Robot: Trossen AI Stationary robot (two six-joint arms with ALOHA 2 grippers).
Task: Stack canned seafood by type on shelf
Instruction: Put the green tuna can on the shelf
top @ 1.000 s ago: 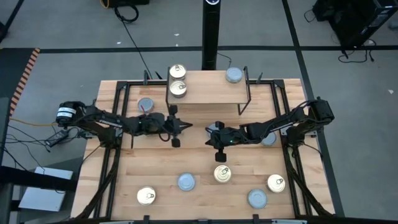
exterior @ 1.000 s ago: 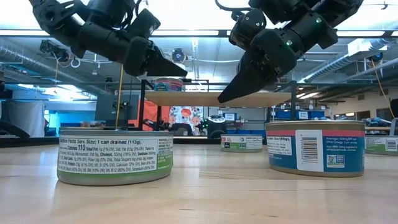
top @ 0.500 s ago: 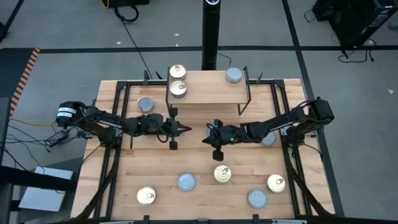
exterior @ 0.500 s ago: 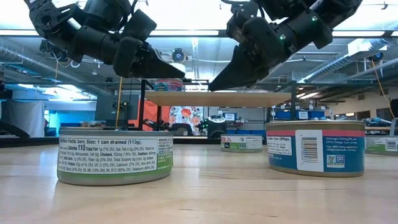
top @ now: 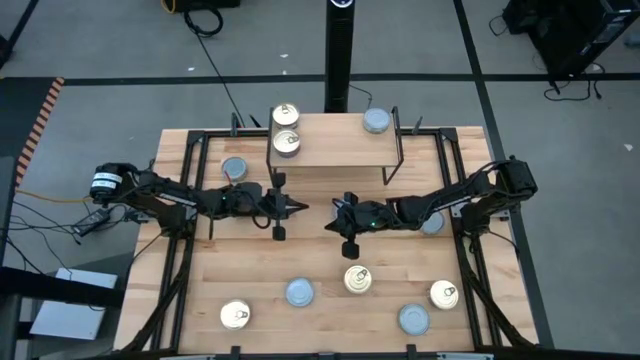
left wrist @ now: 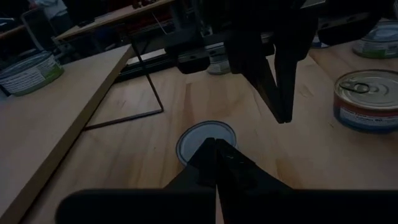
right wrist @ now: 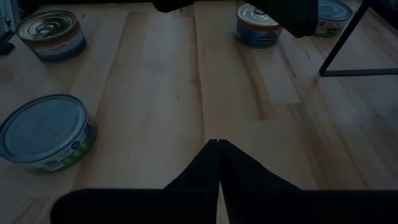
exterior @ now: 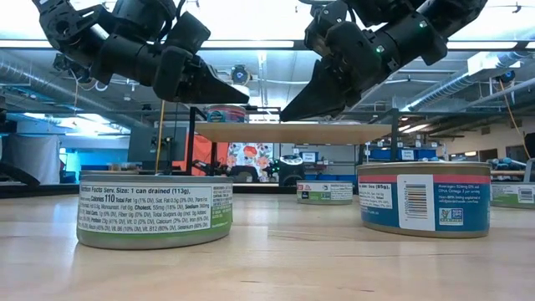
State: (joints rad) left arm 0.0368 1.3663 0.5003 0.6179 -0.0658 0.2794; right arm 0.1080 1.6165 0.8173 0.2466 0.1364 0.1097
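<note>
Along the table's [top: 200, 290] near edge sit five loose tins in a ragged row: three gold pull-tab tops [top: 235, 316], [top: 357, 279], [top: 444, 294] and two plain blue-grey tops [top: 299, 292], [top: 413, 319], each well apart from its neighbours and none hanging over the edge. Beyond them, but for one blue-grey tin under the right gripper, the middle of the table is bare wood, and both arms hang above it. The left gripper [top: 300, 207] and the right gripper [top: 330, 226] point at each other across a small gap, both with fingers pressed together on nothing, and both held above the boards, as the low view shows. A further blue-grey tin [top: 235, 168] stands on the tabletop left of the shelf, and another [top: 433, 223] lies partly hidden under the right arm. At the far side stands the shelf [top: 335, 150] on thin black legs. It carries three tins: two gold tops [top: 285, 114], [top: 286, 143] close together at its left end, and one blue-grey top [top: 376, 121] near its right end. Most of the plank between them is free. That gives five gold and six blue-grey tins in all.
</note>
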